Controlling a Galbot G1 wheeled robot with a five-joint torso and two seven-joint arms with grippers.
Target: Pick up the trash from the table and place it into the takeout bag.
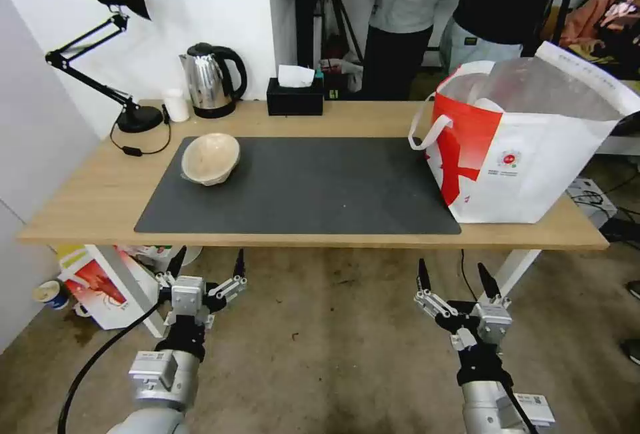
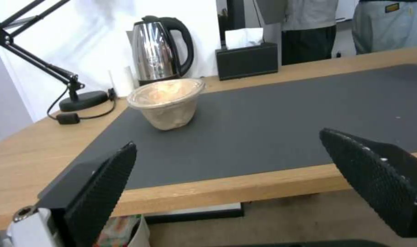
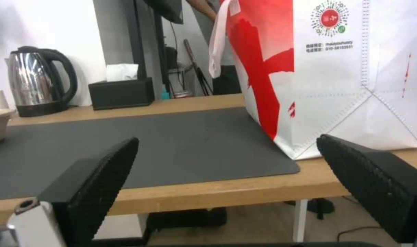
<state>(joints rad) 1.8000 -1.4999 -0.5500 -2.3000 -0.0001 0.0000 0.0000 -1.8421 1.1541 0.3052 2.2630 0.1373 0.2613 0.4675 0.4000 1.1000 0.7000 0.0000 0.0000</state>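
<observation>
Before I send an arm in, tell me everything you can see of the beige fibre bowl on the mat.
The beige fibre bowl is round, with a rough, pulpy-looking wall tapering to a narrower base. A clear film or lid seems to cover its mouth; what is inside cannot be made out. It stands upright, its mouth facing up. It rests on the dark grey mat near that mat's far left corner, in front of the kettle. Nothing else touches it; the left tool is below the table's near edge, apart from it.
</observation>
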